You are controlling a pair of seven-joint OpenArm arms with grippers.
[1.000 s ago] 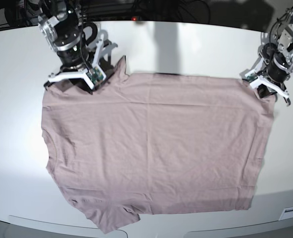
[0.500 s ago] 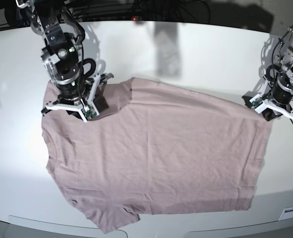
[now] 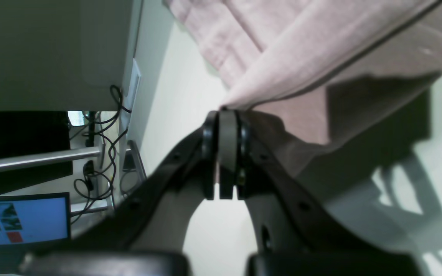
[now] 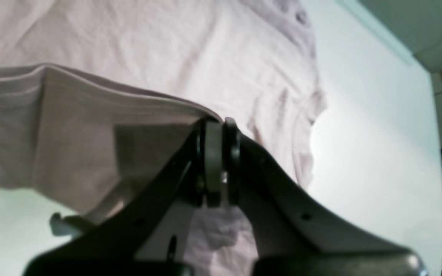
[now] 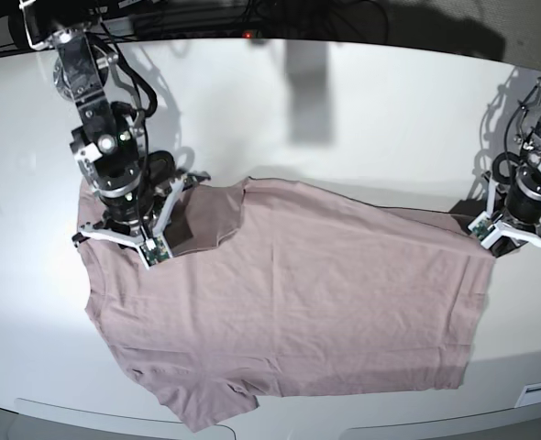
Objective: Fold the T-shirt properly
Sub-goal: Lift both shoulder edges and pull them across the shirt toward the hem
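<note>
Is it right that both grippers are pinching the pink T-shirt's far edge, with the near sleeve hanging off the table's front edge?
Not quite. The left gripper and right gripper are both shut on the T-shirt's far edge, but the base view shows the near sleeve lying flat on the table.

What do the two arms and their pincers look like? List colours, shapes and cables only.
Both arms are black and silver-grey jointed segments with black cables looping beside them. The right pincer and left pincer each carry white angular brackets in the base view. Seen from the wrist cameras, the fingers are dark curved plastic with small round holes, ending in flat grey pads.
</note>
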